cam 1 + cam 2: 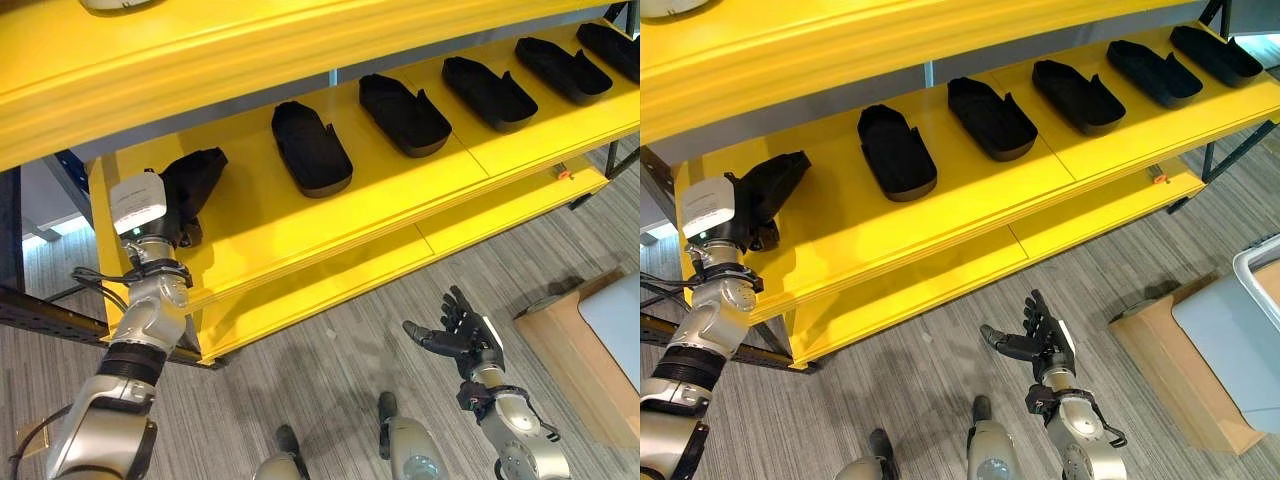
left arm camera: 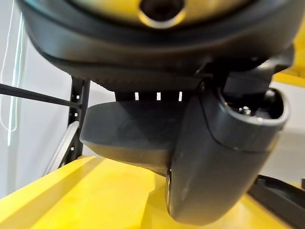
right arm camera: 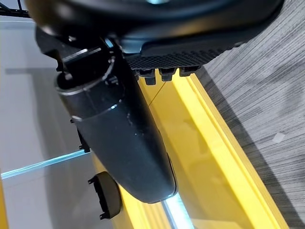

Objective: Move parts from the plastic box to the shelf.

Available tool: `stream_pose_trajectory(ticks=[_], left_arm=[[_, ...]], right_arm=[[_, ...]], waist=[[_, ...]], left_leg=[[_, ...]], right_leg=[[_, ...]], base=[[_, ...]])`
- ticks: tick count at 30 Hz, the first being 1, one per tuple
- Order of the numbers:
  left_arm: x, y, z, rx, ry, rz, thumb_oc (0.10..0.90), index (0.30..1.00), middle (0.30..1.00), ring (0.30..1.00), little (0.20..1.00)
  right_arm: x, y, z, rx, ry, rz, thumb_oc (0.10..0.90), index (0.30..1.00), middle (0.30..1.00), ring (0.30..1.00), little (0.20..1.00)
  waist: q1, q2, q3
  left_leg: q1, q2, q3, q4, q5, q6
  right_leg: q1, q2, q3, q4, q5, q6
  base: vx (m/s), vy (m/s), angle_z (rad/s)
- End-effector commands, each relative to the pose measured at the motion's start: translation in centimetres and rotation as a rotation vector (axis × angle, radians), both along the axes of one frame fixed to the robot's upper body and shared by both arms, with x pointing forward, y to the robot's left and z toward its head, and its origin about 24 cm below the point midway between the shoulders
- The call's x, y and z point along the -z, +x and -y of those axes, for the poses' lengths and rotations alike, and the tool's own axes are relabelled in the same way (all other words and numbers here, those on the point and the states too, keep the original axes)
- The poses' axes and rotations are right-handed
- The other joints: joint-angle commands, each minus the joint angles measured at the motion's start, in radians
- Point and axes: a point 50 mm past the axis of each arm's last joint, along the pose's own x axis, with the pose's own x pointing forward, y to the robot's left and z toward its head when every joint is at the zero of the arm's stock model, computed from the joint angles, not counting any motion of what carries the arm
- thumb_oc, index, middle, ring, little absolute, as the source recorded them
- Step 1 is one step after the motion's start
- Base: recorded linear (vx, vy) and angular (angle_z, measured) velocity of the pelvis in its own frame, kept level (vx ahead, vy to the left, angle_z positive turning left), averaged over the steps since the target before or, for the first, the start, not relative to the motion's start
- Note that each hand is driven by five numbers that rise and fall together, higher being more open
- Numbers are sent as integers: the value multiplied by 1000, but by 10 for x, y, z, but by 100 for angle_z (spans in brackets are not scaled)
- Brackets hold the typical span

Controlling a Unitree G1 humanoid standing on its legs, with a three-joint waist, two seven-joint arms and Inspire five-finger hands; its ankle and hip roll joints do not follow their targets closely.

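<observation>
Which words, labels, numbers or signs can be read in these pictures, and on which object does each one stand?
No text can be read in any view.
The yellow metal shelf carries no label or number.
The black moulded plastic parts lying on it are plain.
The black part held in the left hand shows no marking.
The white cover on that wrist has no legible print.
The brown cardboard box shows no print.

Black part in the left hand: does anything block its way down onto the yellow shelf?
Nothing visible does. The left hand holds the black part over bare yellow shelf at its left end; the nearest placed part lies apart, to the right.
</observation>
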Motion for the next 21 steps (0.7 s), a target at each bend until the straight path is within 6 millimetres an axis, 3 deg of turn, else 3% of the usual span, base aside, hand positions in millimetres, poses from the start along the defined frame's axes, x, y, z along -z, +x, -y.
stream_pose_trajectory(ticks=[1,8,13,21], left_arm=[[-76,-3,-29,-122,122,254,400,300,300,300,300],[-71,6,-26,-118,117,194,400,300,300,300,300],[-58,14,-32,-156,53,106,400,300,300,300,300],[-51,23,-25,-135,-79,86,400,300,300,300,300]], right_arm=[[-39,10,-1,-27,22,210,900,1000,1000,1000,1000],[-40,10,-2,-39,23,215,900,1000,1000,1000,1000],[-40,8,-6,-57,29,215,900,1000,1000,1000,1000],[-38,6,-5,-50,38,209,900,1000,1000,1000,1000]], waist=[[-4,-2,-82],[-7,-3,-71],[-13,-4,-62],[-14,-7,-50]], left_leg=[[-57,89,-24,128,-41,-35],[-71,91,-28,133,-36,-37],[-77,92,-28,132,-31,-35],[-91,92,-31,135,-26,-34]], right_leg=[[30,-64,49,42,-121,67],[15,-61,49,53,-121,66],[1,-57,56,53,-116,66],[-12,-56,55,62,-115,64]], base=[[-26,-17,-3],[-19,-11,0],[0,0,0],[0,0,0]])
